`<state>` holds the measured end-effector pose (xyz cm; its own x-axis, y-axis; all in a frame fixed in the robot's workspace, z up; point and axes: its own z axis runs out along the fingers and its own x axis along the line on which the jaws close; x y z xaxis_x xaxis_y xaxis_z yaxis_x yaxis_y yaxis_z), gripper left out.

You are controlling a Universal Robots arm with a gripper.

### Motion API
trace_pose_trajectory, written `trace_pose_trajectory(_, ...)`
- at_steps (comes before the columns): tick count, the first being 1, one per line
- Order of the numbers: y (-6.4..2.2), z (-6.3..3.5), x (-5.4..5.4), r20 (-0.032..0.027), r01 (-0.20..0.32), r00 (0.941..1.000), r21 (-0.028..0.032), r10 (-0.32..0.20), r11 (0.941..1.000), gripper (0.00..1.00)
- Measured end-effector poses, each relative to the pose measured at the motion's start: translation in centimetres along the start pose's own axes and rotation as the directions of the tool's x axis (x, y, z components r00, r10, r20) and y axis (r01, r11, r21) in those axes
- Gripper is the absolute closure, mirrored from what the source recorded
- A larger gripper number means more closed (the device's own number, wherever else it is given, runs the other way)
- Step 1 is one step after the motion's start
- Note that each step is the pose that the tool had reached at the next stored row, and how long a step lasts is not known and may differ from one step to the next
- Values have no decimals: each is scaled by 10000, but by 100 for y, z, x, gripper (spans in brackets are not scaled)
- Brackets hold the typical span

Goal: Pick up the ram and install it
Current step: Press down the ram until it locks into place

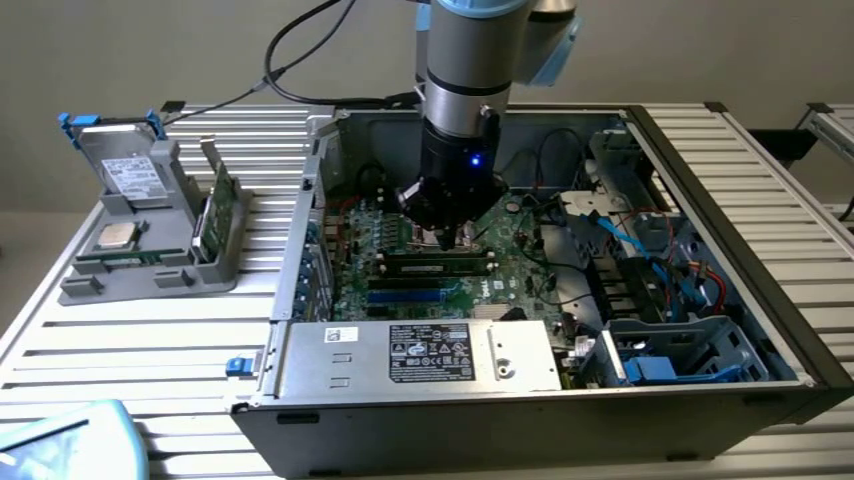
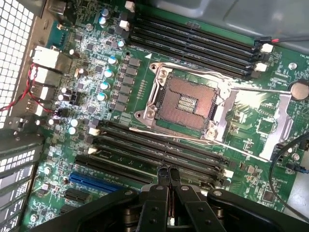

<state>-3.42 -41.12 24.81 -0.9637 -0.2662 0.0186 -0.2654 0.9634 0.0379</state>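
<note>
The ram, a thin green stick with dark chips, stands edge-up in a black slot on the motherboard inside the open computer case. My gripper hangs straight down just above it, near the stick's middle. In the wrist view the gripper is shut, its two black fingers pressed together with nothing between them. Their tips sit over the lower bank of long black slots. From above I cannot tell the stick from the slot it sits in.
The open CPU socket lies between two slot banks. The power supply fills the case's near side, with cables and drive bays on the exterior view's right. A grey holder outside the case carries a drive, a chip and a broader green card.
</note>
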Motion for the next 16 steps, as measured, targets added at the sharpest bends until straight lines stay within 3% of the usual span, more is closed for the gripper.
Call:
trace_pose_trajectory(9,0,0,1,16,-706,9975,27,706,9975,89)
trace_pose_trajectory(16,1,0,1,31,-1262,9920,45,1262,9920,89)
